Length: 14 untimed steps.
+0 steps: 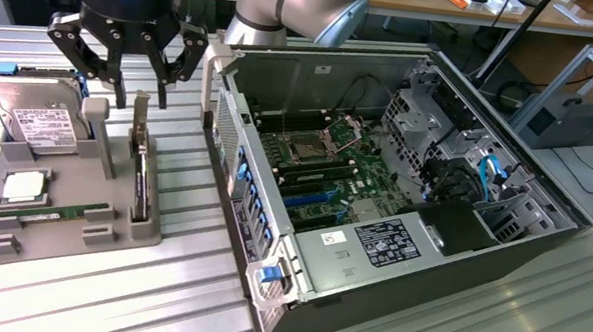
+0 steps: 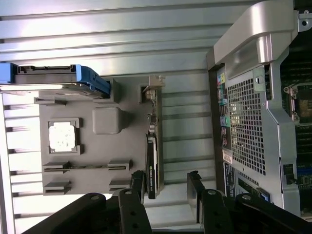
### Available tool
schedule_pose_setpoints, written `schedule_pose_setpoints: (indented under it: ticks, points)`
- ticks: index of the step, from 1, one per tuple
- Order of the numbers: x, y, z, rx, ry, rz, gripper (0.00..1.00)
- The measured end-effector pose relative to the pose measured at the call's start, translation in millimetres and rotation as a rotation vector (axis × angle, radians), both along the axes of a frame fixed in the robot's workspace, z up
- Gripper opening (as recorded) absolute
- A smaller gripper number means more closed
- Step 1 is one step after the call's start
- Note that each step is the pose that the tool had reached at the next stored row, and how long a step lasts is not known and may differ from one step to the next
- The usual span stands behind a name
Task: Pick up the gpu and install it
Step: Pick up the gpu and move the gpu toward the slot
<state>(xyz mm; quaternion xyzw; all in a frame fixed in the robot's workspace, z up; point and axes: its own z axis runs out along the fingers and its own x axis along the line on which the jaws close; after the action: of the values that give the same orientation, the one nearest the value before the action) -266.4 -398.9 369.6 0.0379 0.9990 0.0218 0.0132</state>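
One graphics card (image 1: pixel 140 178) upright on edge in grey holder (image 1: pixel 57 238), below tool (image 1: pixel 141 93) spread apart; likely stiff, light, fragile; best gripped across flat faces.

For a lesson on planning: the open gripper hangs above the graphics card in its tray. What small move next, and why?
Probably nudge the gripper sideways until the graphics card lies midway between its open fingers: in the wrist view the card, standing on edge in the tray, sits beside one finger.
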Motion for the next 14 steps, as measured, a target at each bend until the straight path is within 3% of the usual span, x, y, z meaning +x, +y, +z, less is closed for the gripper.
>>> schedule_pose_setpoints:
  ticks: [14]
  points:
    - [0.0, 0.0, -6.6, 0.0000, 0.0000, 0.000, 0.48]
